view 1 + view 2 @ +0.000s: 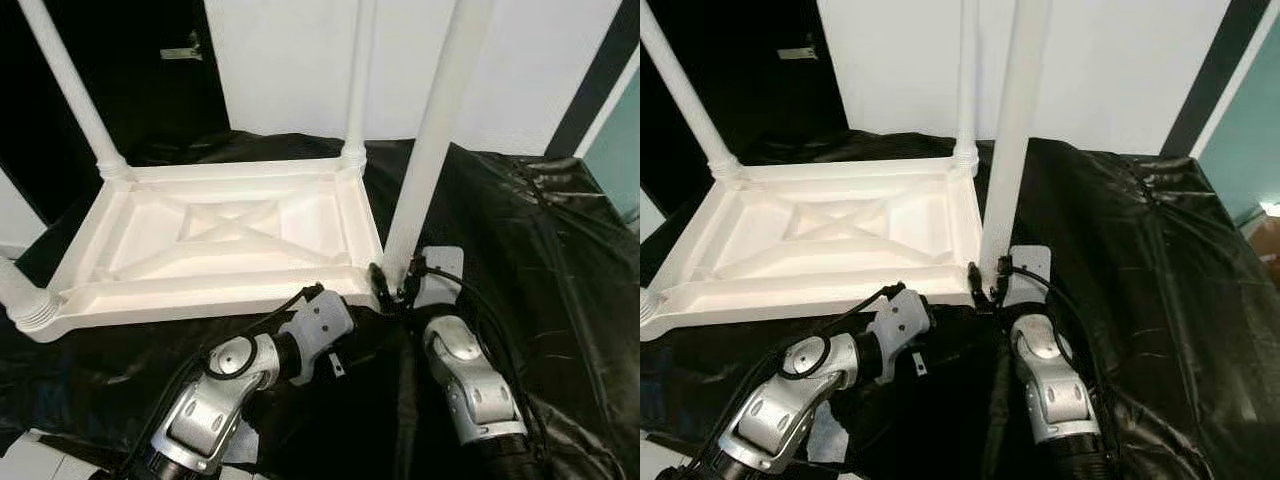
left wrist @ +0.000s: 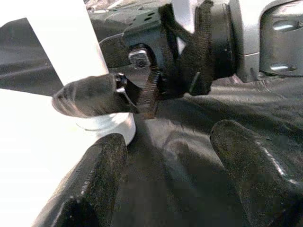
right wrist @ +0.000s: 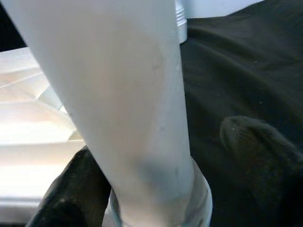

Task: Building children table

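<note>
The white plastic table top (image 1: 215,235) lies upside down on a black sheet. Two white legs (image 1: 70,90) stand in its far corners and a third (image 1: 22,300) stands at the near left. The near-right leg (image 1: 430,140) stands nearly upright at its corner. My right gripper (image 1: 392,285) straddles this leg's base (image 3: 156,189). One finger (image 3: 71,194) touches it and the other finger (image 3: 260,142) stands a little off, so the gripper is open. My left gripper (image 2: 170,184) is open just left of it, low over the sheet, with nothing between its fingers.
The black sheet (image 1: 540,240) covers the work table under the upturned table top and rises in folds to the right. A white wall (image 1: 300,60) stands close behind, with a dark opening (image 1: 150,80) at the back left.
</note>
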You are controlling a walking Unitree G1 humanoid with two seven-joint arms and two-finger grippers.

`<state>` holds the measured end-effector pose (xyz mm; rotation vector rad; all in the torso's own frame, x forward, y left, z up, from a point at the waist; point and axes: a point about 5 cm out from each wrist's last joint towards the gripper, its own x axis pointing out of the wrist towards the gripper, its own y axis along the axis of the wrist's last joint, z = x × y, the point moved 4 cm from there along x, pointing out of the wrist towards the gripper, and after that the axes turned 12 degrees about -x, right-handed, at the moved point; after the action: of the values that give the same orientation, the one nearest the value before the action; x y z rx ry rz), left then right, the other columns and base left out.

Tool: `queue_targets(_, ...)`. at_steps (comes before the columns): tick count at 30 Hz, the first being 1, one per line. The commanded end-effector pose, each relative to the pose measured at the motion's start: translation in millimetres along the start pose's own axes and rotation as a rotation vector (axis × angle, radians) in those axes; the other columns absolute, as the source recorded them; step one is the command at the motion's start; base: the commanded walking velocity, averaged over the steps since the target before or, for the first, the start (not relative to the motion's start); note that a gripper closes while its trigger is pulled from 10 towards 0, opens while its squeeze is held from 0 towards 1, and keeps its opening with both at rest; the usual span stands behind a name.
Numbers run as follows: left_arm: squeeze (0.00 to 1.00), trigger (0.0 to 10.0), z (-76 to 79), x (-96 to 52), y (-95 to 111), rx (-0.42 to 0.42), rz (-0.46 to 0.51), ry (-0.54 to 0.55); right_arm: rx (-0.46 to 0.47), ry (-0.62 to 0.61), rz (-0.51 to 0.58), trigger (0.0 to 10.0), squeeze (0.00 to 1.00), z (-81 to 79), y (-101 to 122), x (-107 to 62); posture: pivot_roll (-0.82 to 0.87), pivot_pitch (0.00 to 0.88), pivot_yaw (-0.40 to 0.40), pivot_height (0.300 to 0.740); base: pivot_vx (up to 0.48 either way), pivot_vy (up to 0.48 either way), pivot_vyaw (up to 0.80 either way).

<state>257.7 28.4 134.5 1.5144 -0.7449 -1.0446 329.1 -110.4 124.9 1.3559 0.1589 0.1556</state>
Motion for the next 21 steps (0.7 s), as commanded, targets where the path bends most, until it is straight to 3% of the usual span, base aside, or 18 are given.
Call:
queue_targets(1, 0.0, 10.0, -12.6, -2.9, 1, 0.016, 0.015, 0.113, -0.009, 0.016, 0.033, 10.0, 1.0, 0.4, 4, -2.0, -0.02, 0.0, -0.026, 0.74, 0.0, 0.0, 0.0)
queue_targets(2, 0.0, 10.0, -16.1, -5.0, 2, 0.027, 0.027, 0.134, -0.028, 0.037, 0.054, 10.0, 0.81, 5.2, 4, -4.7, -0.02, 0.0, -0.028, 0.74, 0.0, 0.0, 0.0)
queue_targets(3, 0.0, 10.0, -16.1, -5.0, 2, 0.027, 0.027, 0.134, -0.028, 0.037, 0.054, 10.0, 0.81, 5.2, 4, -4.7, -0.02, 0.0, -0.028, 0.74, 0.0, 0.0, 0.0)
queue_targets(4, 0.0, 10.0, -20.5, -8.0, 4, 0.034, 0.041, 0.163, -0.031, 0.057, 0.069, 10.0, 0.0, 11.1, 3, -6.9, -0.02, 0.0, -0.028, 0.74, 0.0, 0.0, 0.0)
queue_targets(7, 0.0, 10.0, -23.9, -10.4, 5, 0.037, 0.055, 0.187, -0.037, 0.062, 0.08, 10.0, 0.0, 16.1, 2, -8.0, -0.01, 0.0, -0.027, 0.74, 0.0, 0.0, 0.0)
queue_targets(14, 0.0, 10.0, -29.0, -22.7, 7, 0.04, 0.118, 0.23, -0.08, 0.224, 0.126, 10.0, 0.0, 17.3, 0, -8.8, -0.01, 0.0, -0.021, 0.74, 0.0, 0.0, 0.0)
queue_targets(21, 0.0, 10.0, -16.3, -24.5, 1, -0.026, 0.093, 0.106, -0.101, 0.383, 0.175, 10.0, 0.0, 14.0, 5, -1.5, -0.02, 0.0, -0.012, 0.74, 0.0, 0.0, 0.0)
